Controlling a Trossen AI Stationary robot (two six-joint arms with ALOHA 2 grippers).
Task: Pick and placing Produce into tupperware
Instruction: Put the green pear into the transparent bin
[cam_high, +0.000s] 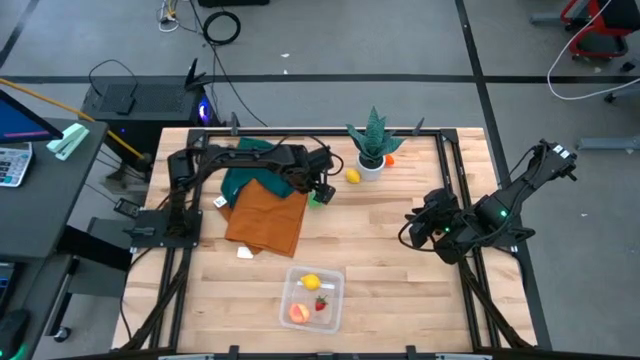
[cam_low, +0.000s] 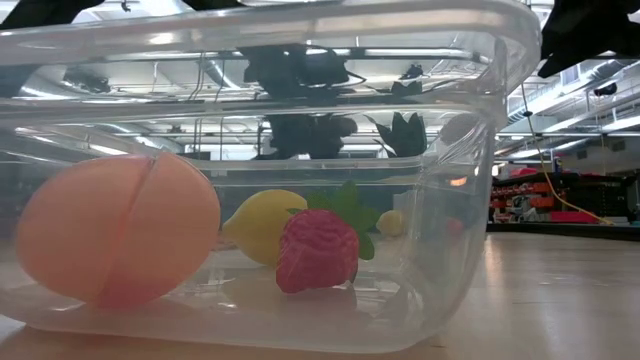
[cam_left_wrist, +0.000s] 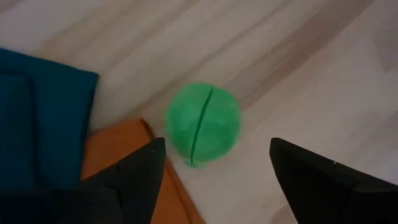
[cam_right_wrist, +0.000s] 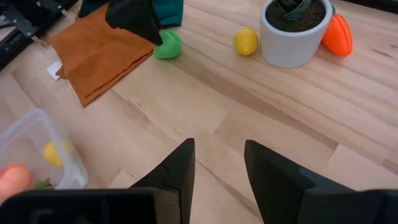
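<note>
Your left gripper (cam_high: 321, 194) sits just above centre of the high view, jaws spread wide over the round green toy fruit with a seam (cam_left_wrist: 203, 124). The fruit lies between them on the light wooden surface (cam_high: 400, 270), untouched on either side, at the corner of the rust-orange cloth (cam_high: 267, 218) (a teal cloth (cam_high: 245, 178) lies just beyond, up-left).

Your right gripper (cam_high: 420, 226) waits at the right of that view, jaws a narrow gap apart, holding nothing.

The shallow clear plastic rectangular container (cam_high: 335, 308) sits at lower centre. Inside you have a peach-coloured rounded fruit (cam_low: 118, 240), a yellow lemon-shaped fruit (cam_low: 258, 224) and a red strawberry with a green leaf top (cam_low: 317, 250).

Up near the top centre of the high view, a small yellow fruit (cam_high: 353, 177) lies just left of the white pot holding a spiky green plant (cam_high: 371, 166), and an orange fruit (cam_high: 389, 158) touches the pot's right side.
</note>
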